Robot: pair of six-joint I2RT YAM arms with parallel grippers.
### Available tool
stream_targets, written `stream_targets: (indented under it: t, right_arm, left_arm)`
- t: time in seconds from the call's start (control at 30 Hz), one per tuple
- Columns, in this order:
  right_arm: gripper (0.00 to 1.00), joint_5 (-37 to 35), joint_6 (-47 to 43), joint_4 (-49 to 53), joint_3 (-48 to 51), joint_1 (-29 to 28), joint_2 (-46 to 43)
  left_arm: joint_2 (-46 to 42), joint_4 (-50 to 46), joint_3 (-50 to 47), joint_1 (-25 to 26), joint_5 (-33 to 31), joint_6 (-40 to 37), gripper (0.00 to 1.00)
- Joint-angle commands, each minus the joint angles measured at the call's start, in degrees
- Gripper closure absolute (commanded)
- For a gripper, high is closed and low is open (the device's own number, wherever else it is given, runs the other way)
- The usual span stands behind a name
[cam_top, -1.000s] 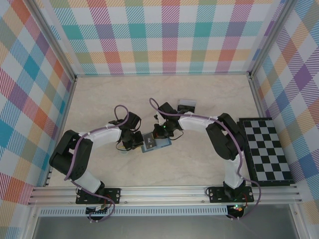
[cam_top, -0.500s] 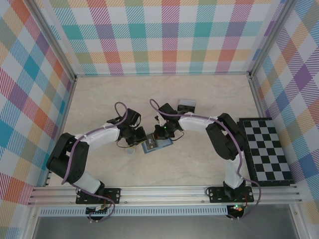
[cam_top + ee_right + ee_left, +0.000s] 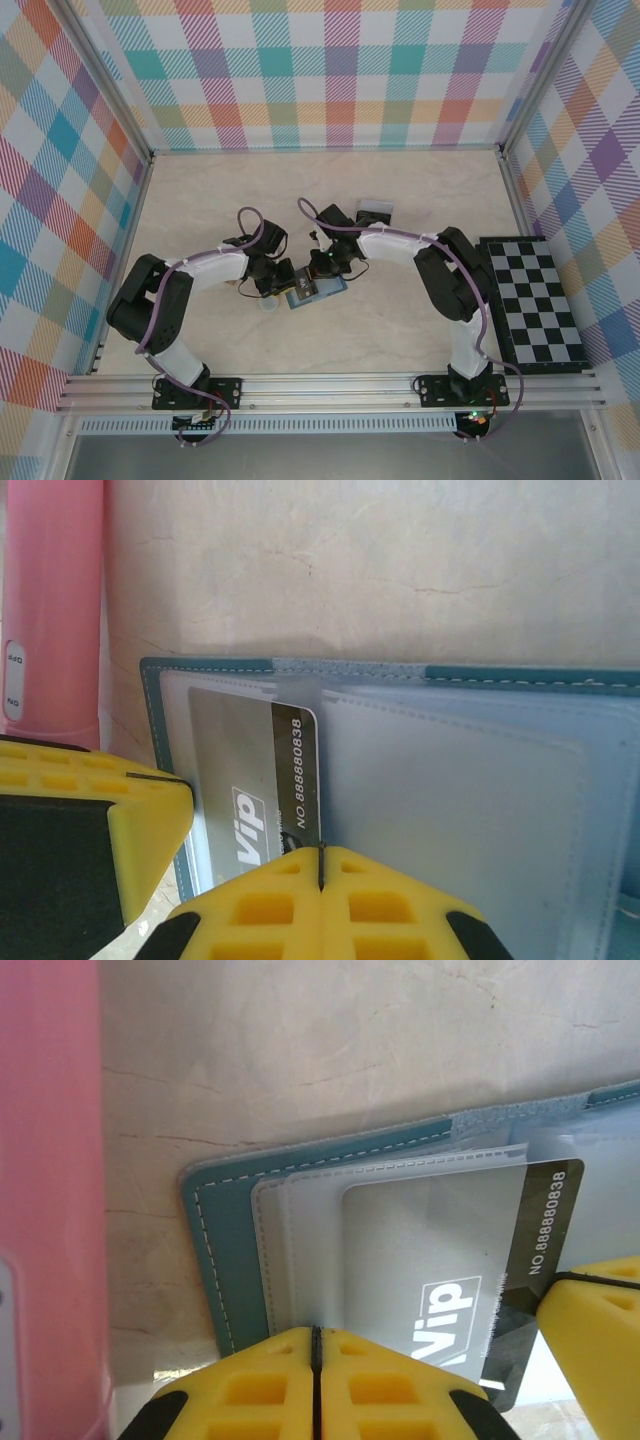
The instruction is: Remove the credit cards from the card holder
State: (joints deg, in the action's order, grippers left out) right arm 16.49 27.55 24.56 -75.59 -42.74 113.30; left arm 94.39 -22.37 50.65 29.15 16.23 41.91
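Big beige marbled tabletop [image 3: 420, 330], with a black-and-white checkerboard mat [image 3: 530, 305] lying flat along its right edge. Dead centre is the card holder, a small teal-blue folding wallet with clear plastic pockets [image 3: 325, 292]. It's lying open and flat, long axis roughly left-right with the right end tipped a bit toward the far wall.

A pink plastic stick [image 3: 50, 1210] lies just beside the holder's left end.

One grey-and-black "Vip" credit card [image 3: 420, 1250] sits in the left-hand pocket. Its number strip faces the holder's middle and the print runs away from both cameras. The near end is hidden, so I can't swear to its long axis.

Left claw [image 3: 315, 1345] is down at the holder's left end beside that card, yellow fingers pressed together. The right claw [image 3: 320, 865] is right next to it, fingers together too. Can't tell if either has a thin edge pinched.

Versus a second ago, the left arm has slid right and closed in on the holder's left end. The holder and right arm look about the same.
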Motion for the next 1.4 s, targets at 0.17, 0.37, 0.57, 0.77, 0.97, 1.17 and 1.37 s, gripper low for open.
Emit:
stream_targets:
  t: [0.17,0.37,0.57,0.77,0.97,1.17,1.37]
  right_arm:
    - [1.00,-1.4,0.1,1.0,-1.7,0.3,0.7]
    - [0.74,2.3,0.5,0.6,-1.0,0.2,1.9]
    - [0.74,4.1,-0.3,1.9,-3.0,0.3,4.7]
    - [0.77,6.6,-1.0,1.1,-3.3,0.3,5.2]
    - [0.84,7.3,-1.0,0.1,-3.1,0.4,4.1]
    - [0.95,3.8,-0.8,0.6,-1.9,1.1,1.8]
    - [0.99,0.3,-2.0,1.3,1.0,3.5,-2.4]
  left_arm:
    - [0.9,-2.0,-0.2,0.6,-1.2,-1.2,0.92]
    - [1.7,-2.0,0.0,0.5,-0.9,-1.4,0.93]
    - [1.5,-2.0,-0.1,0.5,-1.0,-1.4,0.93]
    - [1.9,-2.0,-0.3,0.5,-0.8,-1.2,0.93]
    - [1.8,-2.3,0.1,0.5,-0.8,-1.4,0.93]
    - [1.5,-3.3,0.4,0.6,-1.1,-1.9,0.93]
    - [1.3,-3.8,0.6,0.6,-1.4,-2.3,0.88]
